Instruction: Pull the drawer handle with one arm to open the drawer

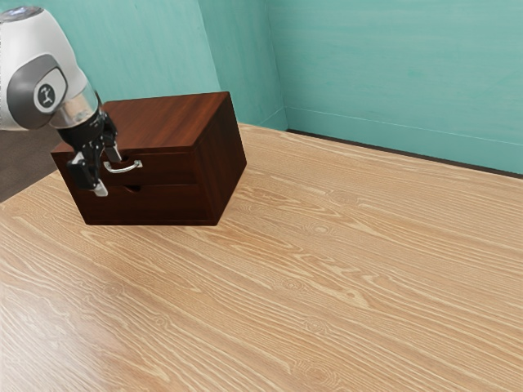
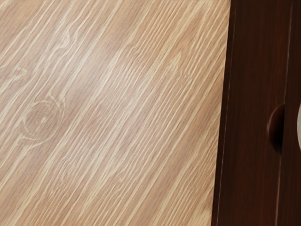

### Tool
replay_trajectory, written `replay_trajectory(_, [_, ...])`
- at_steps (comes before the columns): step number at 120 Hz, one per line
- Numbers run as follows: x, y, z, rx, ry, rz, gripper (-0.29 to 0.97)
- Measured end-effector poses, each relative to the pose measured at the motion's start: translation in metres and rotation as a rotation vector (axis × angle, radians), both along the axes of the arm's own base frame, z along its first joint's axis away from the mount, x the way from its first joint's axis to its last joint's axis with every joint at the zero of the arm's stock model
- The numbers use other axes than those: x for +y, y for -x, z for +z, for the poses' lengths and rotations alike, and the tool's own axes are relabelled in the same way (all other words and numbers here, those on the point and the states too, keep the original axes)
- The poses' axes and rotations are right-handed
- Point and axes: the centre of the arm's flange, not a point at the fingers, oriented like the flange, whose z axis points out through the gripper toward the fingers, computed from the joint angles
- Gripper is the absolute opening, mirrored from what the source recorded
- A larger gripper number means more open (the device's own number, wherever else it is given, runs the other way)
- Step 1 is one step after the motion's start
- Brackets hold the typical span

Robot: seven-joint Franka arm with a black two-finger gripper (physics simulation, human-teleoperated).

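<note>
A dark brown wooden drawer box (image 1: pixel 176 122) stands on the table at the exterior view's left. On its upper drawer front (image 1: pixel 163 167) sits a small silver handle (image 1: pixel 124 167), and that front looks flush with the box. My black gripper (image 1: pixel 108 171) is at the handle's left end, its fingers apart, one above the bar and one below it, so it is open. In the wrist view the box's dark front (image 2: pixel 254 117) with a rounded notch (image 2: pixel 276 127) lies beside my hand, and a pale sliver of the handle (image 2: pixel 299 123) shows at the edge.
The light wooden table (image 1: pixel 327 269) stretches wide to the exterior view's right and front of the box. Teal walls (image 1: pixel 392 57) close the far side. The arm's white link (image 1: pixel 37 69) hangs above the box's left corner.
</note>
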Motion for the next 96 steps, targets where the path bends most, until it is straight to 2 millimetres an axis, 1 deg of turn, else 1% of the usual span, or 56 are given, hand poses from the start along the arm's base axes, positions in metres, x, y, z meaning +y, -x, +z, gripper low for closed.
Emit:
replay_trajectory(12, [0.005, -0.004, -0.008, -0.002, 0.001, 0.010, 0.65])
replay_trajectory(27, [0.006, -0.010, -0.014, -0.002, 0.001, 0.005, 0.65])
replay_trajectory(43, [0.025, -0.004, -0.017, -0.011, 0.002, 0.029, 0.65])
replay_trajectory(54, [0.033, -0.008, -0.025, -0.011, 0.001, 0.033, 0.65])
replay_trajectory(67, [0.035, -0.016, -0.030, -0.019, -0.003, 0.023, 0.65])
replay_trajectory(80, [0.036, -0.019, -0.032, -0.035, -0.014, 0.017, 0.65])
replay_trajectory(87, [0.037, -0.020, -0.033, -0.052, -0.024, 0.014, 0.64])
replay_trajectory(96, [0.033, -0.014, -0.042, -0.075, -0.036, 0.007, 0.64])
